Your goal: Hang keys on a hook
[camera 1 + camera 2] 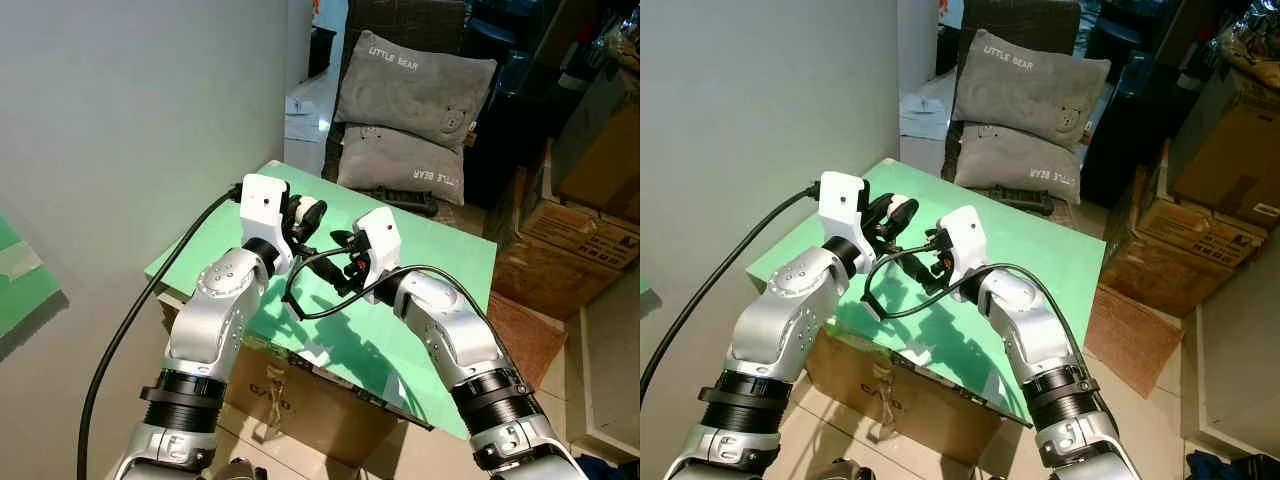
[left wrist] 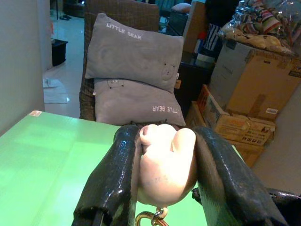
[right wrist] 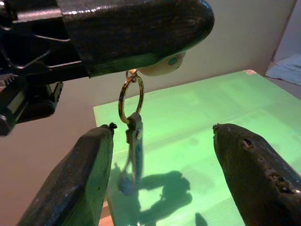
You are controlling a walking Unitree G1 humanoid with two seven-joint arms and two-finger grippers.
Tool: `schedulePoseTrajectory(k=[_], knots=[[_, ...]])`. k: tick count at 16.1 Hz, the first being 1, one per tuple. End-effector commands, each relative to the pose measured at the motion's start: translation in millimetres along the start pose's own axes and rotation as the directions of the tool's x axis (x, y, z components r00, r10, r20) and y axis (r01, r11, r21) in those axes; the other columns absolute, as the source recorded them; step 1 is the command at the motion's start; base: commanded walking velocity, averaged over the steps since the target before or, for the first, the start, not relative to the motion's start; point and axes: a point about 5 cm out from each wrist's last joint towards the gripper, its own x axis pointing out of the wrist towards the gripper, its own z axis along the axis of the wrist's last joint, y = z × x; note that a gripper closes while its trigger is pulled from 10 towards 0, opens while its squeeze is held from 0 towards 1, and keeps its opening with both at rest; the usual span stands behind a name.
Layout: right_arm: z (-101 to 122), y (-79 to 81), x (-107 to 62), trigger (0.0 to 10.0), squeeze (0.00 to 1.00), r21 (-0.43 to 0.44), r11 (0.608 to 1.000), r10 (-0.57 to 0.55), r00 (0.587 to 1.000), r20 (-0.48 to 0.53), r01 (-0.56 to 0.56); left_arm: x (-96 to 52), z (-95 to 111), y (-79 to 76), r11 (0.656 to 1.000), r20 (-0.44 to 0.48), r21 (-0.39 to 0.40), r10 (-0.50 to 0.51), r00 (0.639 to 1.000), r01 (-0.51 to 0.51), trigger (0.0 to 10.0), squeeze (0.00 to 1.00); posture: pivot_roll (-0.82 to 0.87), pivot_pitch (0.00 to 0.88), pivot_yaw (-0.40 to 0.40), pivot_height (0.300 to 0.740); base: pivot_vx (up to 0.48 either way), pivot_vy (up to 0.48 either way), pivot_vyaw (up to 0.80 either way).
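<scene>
left pincer clamps a cream charm, gold ring and key dangling between the right pincer's spread fingers.

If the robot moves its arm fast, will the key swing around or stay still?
It will probably swing. The key hangs loose from a gold ring below the pale charm, and the left gripper pinches just the charm. It looks thin, so likely light and quick to settle.

Silver arms, white wrist housings, black fingers, black cables.
</scene>
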Motion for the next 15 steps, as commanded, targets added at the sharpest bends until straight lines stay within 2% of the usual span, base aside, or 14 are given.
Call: schedulePoseTrajectory(k=[1, 8, 9, 10, 15], knots=[[4.9, -3.4, 1.2, 10.0, 0.0, -0.019, 1.0, -0.015, 1.0, 0.012, 0.016, 2.1, 7.6, -5.7, 1.0, 0.019, 0.006, -0.017, 1.0, 0.017, 0.0, 0.0, 0.06, 0.0, -0.05, 0.74, 0.0, 0.0, 0.0], [7.4, -3.2, 8.7, 10.0, 0.0, -0.026, 0.999, -0.028, 0.999, 0.033, 0.029, 2.9, 9.5, -7.3, 1.0, 0.021, 0.007, -0.021, 1.0, 0.021, 0.0, 0.0, 0.06, 0.0, -0.051, 0.74, 0.0, 0.0, 0.0], [7.2, -3.3, 9.0, 1.7, 0.0, -0.026, 0.999, -0.028, 0.999, 0.035, 0.029, 2.9, 9.3, -7.7, 1.0, 0.02, 0.006, -0.021, 1.0, 0.021, 0.0, 0.0, 0.06, 0.0, -0.051, 0.74, 0.0, 0.0, 0.0], [6.0, -3.3, 9.4, 0.0, 0.0, -0.026, 0.999, -0.026, 0.999, 0.033, 0.027, 2.8, 8.6, -7.9, 1.0, 0.018, 0.005, -0.021, 1.0, 0.021, 0.0, 0.0, 0.06, 0.0, -0.054, 0.74, 0.0, 0.0, 0.0], [3.9, -2.9, 9.9, 0.0, 0.0, -0.022, 0.999, -0.026, 0.999, 0.027, 0.027, 3.1, 9.4, -8.0, 1.0, 0.02, 0.002, -0.021, 1.0, 0.021, 0.0, 0.0, 0.06, 0.0, -0.053, 0.74, 0.0, 0.0, 0.0]])
